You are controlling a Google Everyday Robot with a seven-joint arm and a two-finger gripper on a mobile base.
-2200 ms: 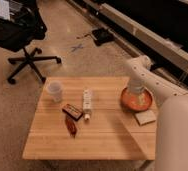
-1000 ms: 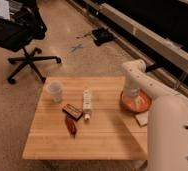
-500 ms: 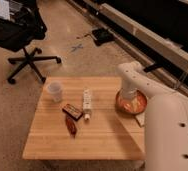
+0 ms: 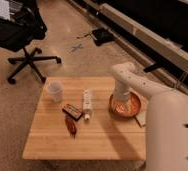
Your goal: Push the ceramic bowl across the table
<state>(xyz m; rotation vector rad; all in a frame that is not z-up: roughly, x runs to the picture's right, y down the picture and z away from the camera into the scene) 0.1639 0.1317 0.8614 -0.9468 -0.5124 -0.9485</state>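
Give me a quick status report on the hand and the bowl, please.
Hand down inside the ceramic bowl, right side of the table. White bottle lies just left of the bowl, in any leftward path. White cup farther left.

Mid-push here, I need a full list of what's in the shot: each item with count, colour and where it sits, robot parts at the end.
ceramic bowl: 1, orange-red, right side of the table, under the hand
table: 1, light wooden slats, centre of the view
cup: 1, white, upright near the table's far left corner
tube-like item: 1, white, lying mid-table
small packet: 1, dark with orange, left of the tube-like item
red item: 1, reddish, near side of the packet
flat pale item: 1, tan, at the right table edge, partly hidden by the arm
office chair: 1, black, on the floor upper left
dark object: 1, black, on the floor beyond the table
arm: 1, white, coming in from the lower right
hand: 1, white, down in the bowl
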